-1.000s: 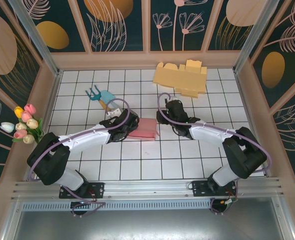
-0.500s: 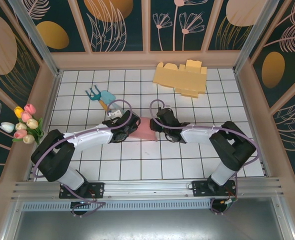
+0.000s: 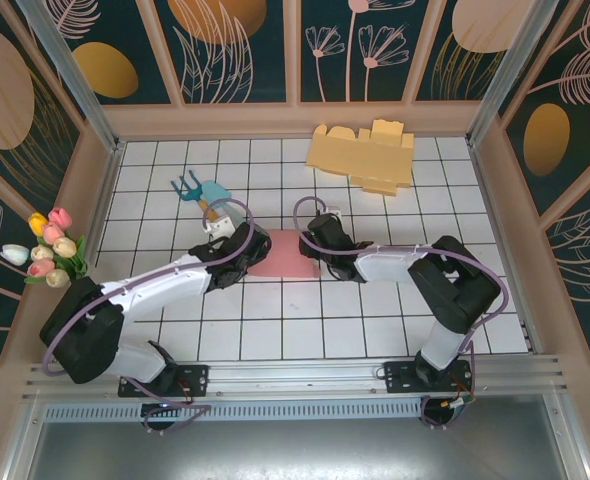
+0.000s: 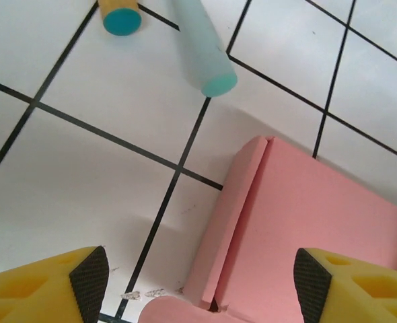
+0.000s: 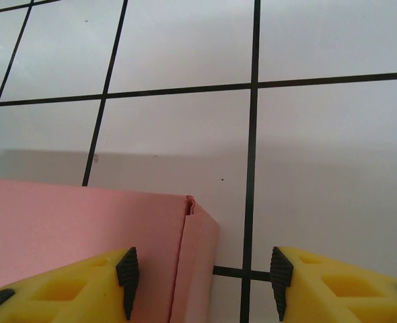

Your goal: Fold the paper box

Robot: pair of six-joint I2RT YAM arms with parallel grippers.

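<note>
paper box: flat on white tiled table | left pincer, right pincer: apart | floral walls

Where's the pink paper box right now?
In the top view the pink paper box lies flat mid-table, between the left gripper at its left edge and the right gripper at its right edge.

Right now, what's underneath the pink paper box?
The pink paper box lies flat on the white gridded table, and tiles show around its edges. Anything directly beneath it is covered, so I cannot tell.
</note>
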